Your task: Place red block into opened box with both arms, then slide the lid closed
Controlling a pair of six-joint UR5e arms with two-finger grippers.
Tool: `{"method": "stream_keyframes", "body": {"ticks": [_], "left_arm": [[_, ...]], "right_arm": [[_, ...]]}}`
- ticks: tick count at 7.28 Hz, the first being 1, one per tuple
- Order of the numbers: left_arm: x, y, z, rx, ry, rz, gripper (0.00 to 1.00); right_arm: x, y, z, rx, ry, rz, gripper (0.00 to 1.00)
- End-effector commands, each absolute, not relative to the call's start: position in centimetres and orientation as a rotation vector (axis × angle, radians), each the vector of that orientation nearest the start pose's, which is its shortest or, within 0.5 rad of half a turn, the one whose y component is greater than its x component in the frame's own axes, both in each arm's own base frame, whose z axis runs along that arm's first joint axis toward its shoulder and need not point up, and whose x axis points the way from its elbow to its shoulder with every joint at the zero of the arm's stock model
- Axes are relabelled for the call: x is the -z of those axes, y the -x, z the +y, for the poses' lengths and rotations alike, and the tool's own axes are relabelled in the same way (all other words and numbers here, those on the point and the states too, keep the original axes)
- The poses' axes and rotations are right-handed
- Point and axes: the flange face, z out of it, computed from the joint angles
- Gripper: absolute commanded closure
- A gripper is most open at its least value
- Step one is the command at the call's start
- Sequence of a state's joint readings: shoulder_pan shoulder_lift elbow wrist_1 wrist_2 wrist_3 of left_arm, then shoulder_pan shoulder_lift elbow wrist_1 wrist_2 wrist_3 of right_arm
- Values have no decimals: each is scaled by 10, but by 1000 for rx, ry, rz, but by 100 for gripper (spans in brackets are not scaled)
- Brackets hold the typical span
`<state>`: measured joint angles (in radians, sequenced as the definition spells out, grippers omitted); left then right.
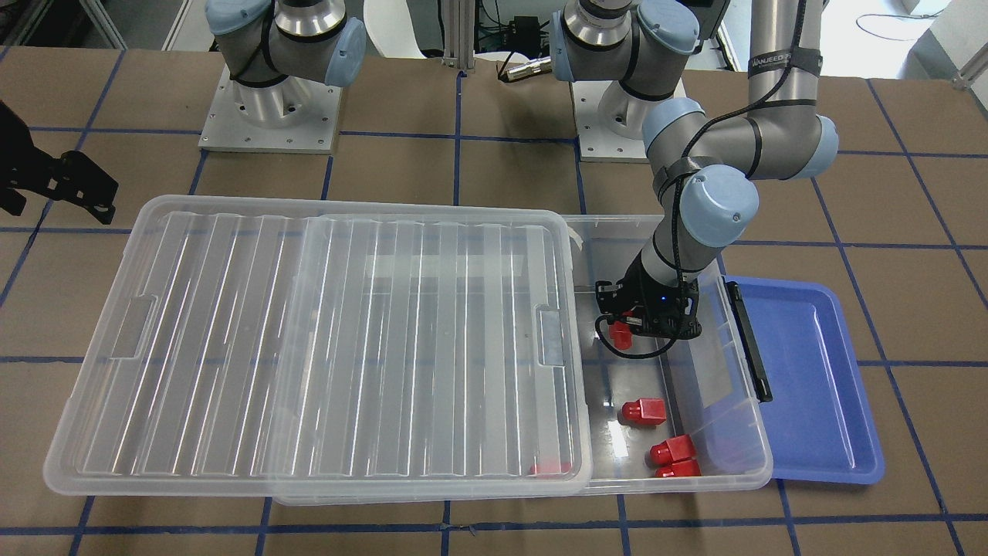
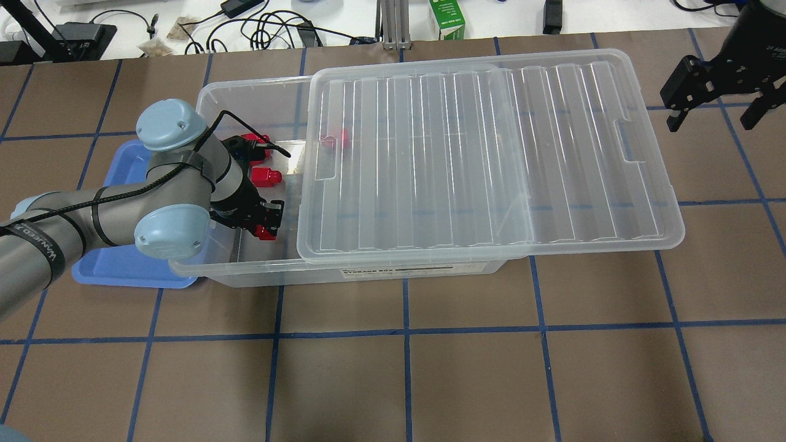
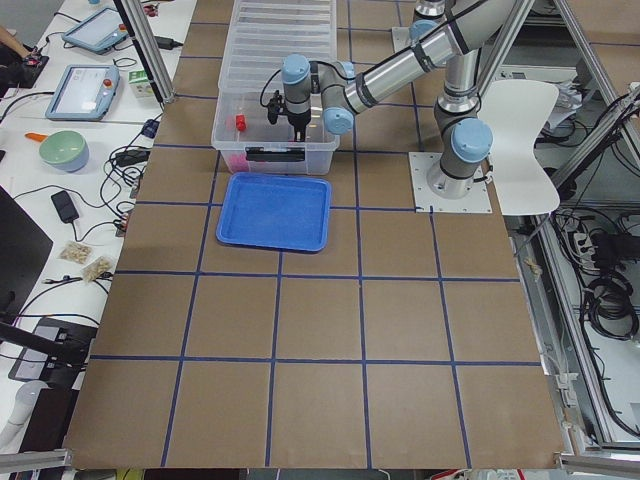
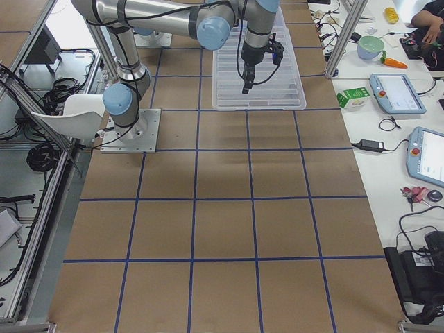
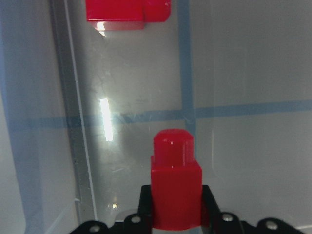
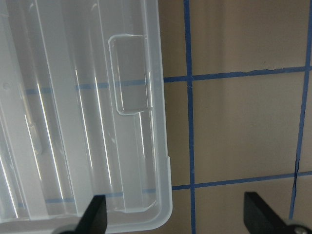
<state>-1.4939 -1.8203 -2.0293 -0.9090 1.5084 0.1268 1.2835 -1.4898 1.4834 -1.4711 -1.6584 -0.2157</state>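
My left gripper is shut on a red block, stub pointing away from the fingers. It holds the block low inside the uncovered end of the clear box. The ribbed clear lid lies on the box, slid toward the robot's right and overhanging that end. Three more red blocks lie on the box floor, and another shows dimly under the lid. My right gripper hangs open beyond the lid's far short side, holding nothing.
A blue tray with nothing in it sits against the box's end that has the black bar. Brown table with blue grid lines surrounds everything. Cables and a green carton lie past the table's far edge.
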Motion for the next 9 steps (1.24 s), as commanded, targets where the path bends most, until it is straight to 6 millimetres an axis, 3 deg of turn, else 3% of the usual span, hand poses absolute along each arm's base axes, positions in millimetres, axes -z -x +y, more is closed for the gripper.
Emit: {"method": "stream_keyframes", "body": {"ticks": [1,2,4,5,7,9], "left_arm": [[-206,100,-502,-95,-83,3205,100],[-204,99,-503,-100,-85,3204,62],[-210,98,-511,-44,-79,3202,7],[-213,98,-512,-32,-77,3201,0],[-256,100,-521,-17,-85,3197,0],[-323,101,-523,-67,-84,3199,0]], "right_arm": [[-480,28,-533,-164,-105,3195,0],[-478,28,-534,-165,-100,3191,0],[-456,31,-548,-226,-92,3173,0],[-449,35,-558,-182,-94,3187,0],[-428,43,-578,-153,-27,3203,0],[-417,63,-582,-187,-59,3207,0]]}}
